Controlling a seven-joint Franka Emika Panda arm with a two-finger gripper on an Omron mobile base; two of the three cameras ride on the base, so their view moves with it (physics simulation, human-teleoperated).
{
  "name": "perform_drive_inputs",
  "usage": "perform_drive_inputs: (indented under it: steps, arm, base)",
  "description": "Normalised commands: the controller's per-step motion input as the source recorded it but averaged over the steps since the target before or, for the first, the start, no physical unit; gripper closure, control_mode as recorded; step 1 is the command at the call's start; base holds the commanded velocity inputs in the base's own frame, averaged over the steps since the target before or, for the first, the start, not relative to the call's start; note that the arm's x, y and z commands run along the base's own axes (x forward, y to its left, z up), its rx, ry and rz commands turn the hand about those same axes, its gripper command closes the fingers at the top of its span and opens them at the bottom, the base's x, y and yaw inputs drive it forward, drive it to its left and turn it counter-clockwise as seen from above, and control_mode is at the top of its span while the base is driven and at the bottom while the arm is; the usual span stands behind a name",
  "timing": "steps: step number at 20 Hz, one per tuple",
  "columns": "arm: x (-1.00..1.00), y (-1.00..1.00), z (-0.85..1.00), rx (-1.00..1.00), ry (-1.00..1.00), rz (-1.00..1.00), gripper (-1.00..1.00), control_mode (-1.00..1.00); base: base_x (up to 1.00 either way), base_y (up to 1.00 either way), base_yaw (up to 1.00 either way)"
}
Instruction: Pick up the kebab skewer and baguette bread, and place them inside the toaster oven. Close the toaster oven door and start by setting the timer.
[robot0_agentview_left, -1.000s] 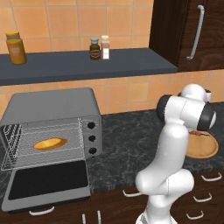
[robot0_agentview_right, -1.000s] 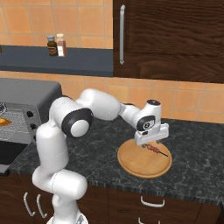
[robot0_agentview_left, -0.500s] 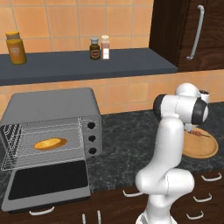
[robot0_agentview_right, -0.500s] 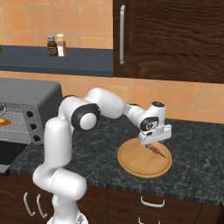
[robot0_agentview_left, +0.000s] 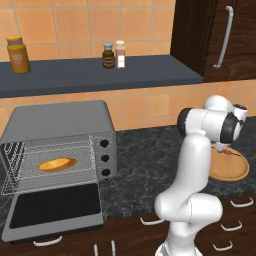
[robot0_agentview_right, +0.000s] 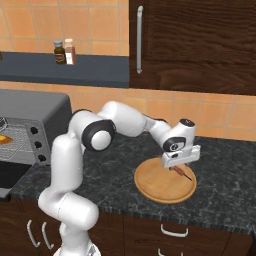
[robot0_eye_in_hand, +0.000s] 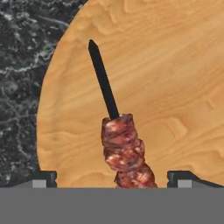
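1. My gripper (robot0_eye_in_hand: 112, 178) hangs low over the round wooden plate (robot0_agentview_right: 152, 186), jaws spread wide and holding nothing; in the hand view one dark fingertip stands on each side of the meat.
2. The kebab skewer (robot0_eye_in_hand: 117, 131) lies flat on the plate, between my fingertips. Its black stick points away from me, and the reddish-brown chunks sit at the near end. I cannot tell whether my fingertips touch it.
3. In the right base view the skewer (robot0_agentview_right: 181, 172) shows just under my hand, toward the right part of the plate.
4. The plate rests on the dark speckled counter (robot0_agentview_right: 120, 170), near its front edge, well to the right of the oven.
5. The toaster oven (robot0_agentview_left: 60, 137) stands at the counter's left end. Its door (robot0_agentview_left: 54, 210) is dropped fully open and lies flat in front.
6. Inside, the baguette bread (robot0_agentview_left: 57, 164) lies on the wire rack (robot0_agentview_left: 30, 172), about mid-rack, lengthwise across the opening.
7. Three black knobs (robot0_agentview_left: 105, 158) run down the oven's right panel.
8. On the shelf (robot0_agentview_left: 95, 75) above stand an orange jar (robot0_agentview_left: 17, 54) at the left and two small bottles (robot0_agentview_left: 114, 54) side by side near the middle.
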Motion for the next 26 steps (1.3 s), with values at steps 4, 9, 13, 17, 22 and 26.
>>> perform_drive_inputs:
  steps: [4,9,13,17,22,26]
  arm:
    - [-0.2,0.17,-0.22,-0.06,-0.05,-0.01,-1.0,-1.0]
    - [0.14,0.11,-0.17,-0.05,0.0,-0.01,-1.0,-1.0]
    - [0.16,0.0,-0.18,-0.02,0.0,0.0,1.0,-1.0]
    - [0.15,0.0,-0.1,0.0,0.0,0.0,1.0,-1.0]
    - [0.11,0.0,-0.12,0.0,0.0,0.0,1.0,-1.0]
    - [0.02,0.0,-0.02,-0.02,0.0,0.0,1.0,-1.0]
  base:
    - [0.0,0.0,0.0]
    - [0.0,0.0,0.0]
    - [0.0,0.0,0.0]
    - [0.0,0.0,0.0]
    - [0.0,0.0,0.0]
    - [0.0,0.0,0.0]
